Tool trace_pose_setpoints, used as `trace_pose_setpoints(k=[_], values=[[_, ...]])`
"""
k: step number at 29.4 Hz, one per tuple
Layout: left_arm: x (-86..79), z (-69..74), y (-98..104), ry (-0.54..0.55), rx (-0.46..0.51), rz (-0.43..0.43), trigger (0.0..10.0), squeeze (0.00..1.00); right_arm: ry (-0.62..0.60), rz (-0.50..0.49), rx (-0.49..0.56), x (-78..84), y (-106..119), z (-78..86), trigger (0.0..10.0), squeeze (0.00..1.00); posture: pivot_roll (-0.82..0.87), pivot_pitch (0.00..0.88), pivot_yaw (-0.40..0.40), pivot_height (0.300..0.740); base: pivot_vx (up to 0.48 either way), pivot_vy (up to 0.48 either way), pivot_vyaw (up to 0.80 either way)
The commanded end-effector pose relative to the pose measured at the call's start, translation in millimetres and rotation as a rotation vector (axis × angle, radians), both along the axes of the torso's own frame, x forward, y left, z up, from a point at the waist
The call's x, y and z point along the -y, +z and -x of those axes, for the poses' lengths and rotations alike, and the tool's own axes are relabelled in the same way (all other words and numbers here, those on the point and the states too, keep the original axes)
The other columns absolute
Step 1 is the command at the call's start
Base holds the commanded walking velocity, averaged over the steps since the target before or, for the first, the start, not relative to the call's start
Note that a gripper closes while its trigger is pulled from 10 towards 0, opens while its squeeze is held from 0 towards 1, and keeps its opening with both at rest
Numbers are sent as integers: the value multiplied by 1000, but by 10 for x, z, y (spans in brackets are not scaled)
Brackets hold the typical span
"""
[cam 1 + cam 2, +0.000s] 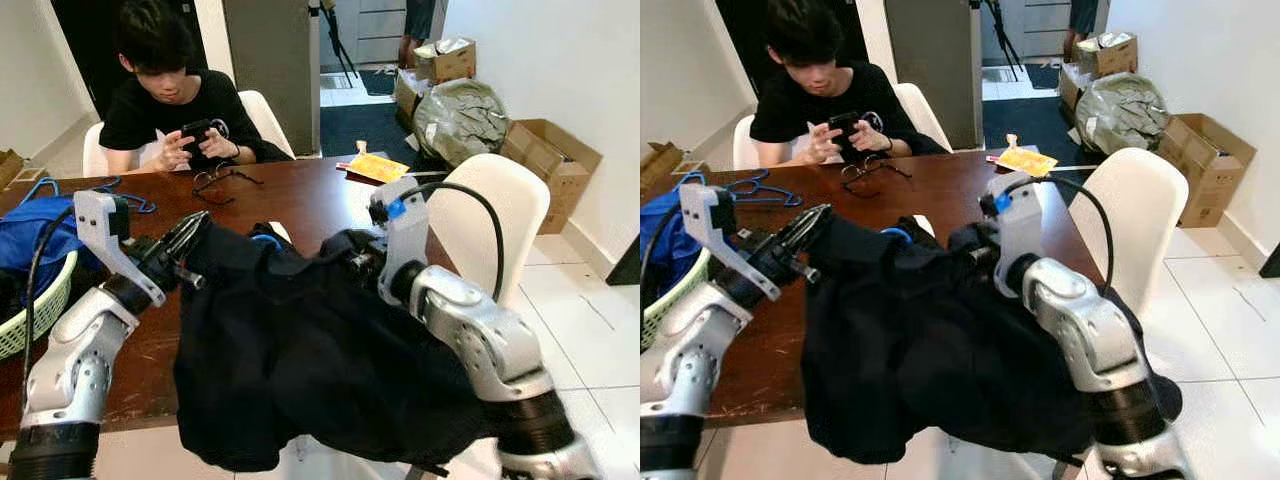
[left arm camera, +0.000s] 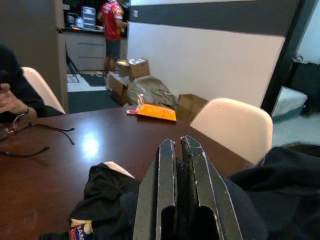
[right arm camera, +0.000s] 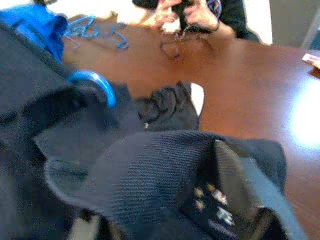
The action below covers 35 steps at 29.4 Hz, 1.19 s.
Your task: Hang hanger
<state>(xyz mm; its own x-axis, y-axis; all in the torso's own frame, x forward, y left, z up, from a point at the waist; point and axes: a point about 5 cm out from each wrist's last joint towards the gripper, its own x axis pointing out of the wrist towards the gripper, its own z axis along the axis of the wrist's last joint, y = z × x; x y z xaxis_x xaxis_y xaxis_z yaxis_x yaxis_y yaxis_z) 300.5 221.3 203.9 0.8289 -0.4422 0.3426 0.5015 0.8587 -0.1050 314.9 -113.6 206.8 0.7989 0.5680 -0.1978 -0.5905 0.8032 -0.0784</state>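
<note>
A: Where's the hanger?
B: Blue hook (image 3: 95,85) poking out of the black shirt (image 1: 300,350), near its collar. The rest of the hanger sits inside the cloth. It also shows between the two arms in the head views.

A: And the shirt?
B: Held up between both grippers at the near edge of the table (image 1: 310,195), its body hanging down over the edge.

A: Left gripper?
B: Left gripper (image 1: 185,238) at the shirt's left shoulder. Fingers (image 2: 167,170) pressed together with a fold of dark cloth pinched between them.

A: Right gripper?
B: Right gripper (image 1: 358,258) at the other shoulder, buried in the fabric. Its wrist view has cloth draped over one finger (image 3: 232,170); cannot tell how the fingers stand.

A: What else is on the table?
B: Glasses (image 1: 222,178) at the far side, an orange packet (image 1: 378,166) at the far right corner, more blue hangers (image 1: 755,188) far left. A green basket (image 1: 45,310) with blue cloth (image 1: 35,235) in it sits at the left edge.

A: People?
B: One person (image 1: 170,95) seated across the table, both hands on a phone (image 1: 197,128). A second person (image 2: 112,25) in a red top stands well back in the room.

A: Surroundings?
B: White chair (image 1: 490,225) on the right, cardboard boxes (image 1: 555,165) and a bag (image 1: 460,118) beyond it by the wall.
</note>
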Motion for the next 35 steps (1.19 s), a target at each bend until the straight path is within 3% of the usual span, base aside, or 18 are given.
trace_pose_setpoints(k=[1, 2, 3, 4, 7, 12, 13, 16, 19, 22, 23, 24, 25, 26, 28, 32, 34, 35], values=[[-83, 44, 29, 12, 13, -43, 10000, 0, 43, 34, 1, -10, -13, 43, 10000, 1000, 44, 4, 38, 735, 0, 0, 0], [-83, 44, 29, 12, 13, -43, 10000, 0, 43, 34, 1, -10, -13, 43, 10000, 1000, 44, 4, 38, 735, 0, 0, 0], [-160, 106, 21, 10, 7, -90, 10000, 0, 60, 141, -9, 130, -67, 59, 10000, 1000, 37, 1, 38, 735, 0, 0, 0], [-160, 106, 21, 10, 7, -90, 10000, 0, 60, 141, -9, 130, -67, 59, 10000, 1000, 37, 1, 38, 735, 0, 0, 0], [-436, 288, -87, 88, -91, -258, 10000, 0, 104, 292, -49, 383, -149, 140, 10000, 1000, 40, 3, 36, 735, 0, 0, 0], [-487, 349, -115, 99, -116, -297, 10000, 0, 123, 292, -57, 401, -148, 160, 10000, 1000, 47, 6, 31, 735, 0, 0, 0], [-512, 397, -118, 99, -121, -315, 10000, 0, 198, 305, -58, 410, -136, 220, 10000, 1000, 61, 6, 22, 735, 0, 0, 0], [-525, 434, -107, 96, -118, -323, 10000, 0, 273, 312, -57, 416, -117, 283, 10000, 1000, 61, 6, 22, 735, 0, 0, 0], [-399, 525, 9, -24, -45, -312, 10000, 0, 493, 147, 10, 412, 184, 463, 10000, 1000, 72, 1, 10, 735, 0, 0, 0], [-356, 539, 29, -59, -28, -308, 10000, 0, 525, 90, 44, 409, 279, 484, 10000, 1000, 70, 0, 8, 735, 0, 0, 0], [-304, 553, 38, -99, -14, -312, 10000, 0, 541, 15, 94, 401, 402, 478, 10000, 847, 66, 0, 9, 735, 0, 0, 0], [-250, 568, 27, -138, -9, -324, 10000, 0, 528, -47, 142, 381, 499, 442, 10000, 306, 61, 0, 11, 735, 0, 0, 0], [-200, 583, 3, -171, -5, -355, 10000, 0, 495, -90, 178, 345, 562, 382, 10000, 0, 58, 0, 11, 735, 0, 0, 0], [-200, 583, 3, -171, -5, -355, 10000, 0, 495, -90, 178, 345, 562, 382, 10000, 0, 58, 0, 11, 735, 0, 0, 0], [-102, 604, -49, -223, 1, -418, 10000, 0, 394, -170, 187, 230, 599, 223, 10000, 0, 53, 0, 12, 735, 0, 0, 0], [-34, 598, -66, -249, 8, -440, 10000, 0, 330, -220, 150, 134, 562, 117, 10000, 0, 51, 0, 8, 735, 0, 0, 0], [182, 579, -115, -326, 22, -502, 10000, 0, 277, -190, 33, -185, 301, -51, 10000, 0, 60, 0, -3, 735, 0, 0, 0], [182, 579, -115, -326, 22, -502, 10000, 0, 277, -190, 33, -185, 301, -51, 10000, 0, 60, 0, -3, 735, 0, 0, 0]])
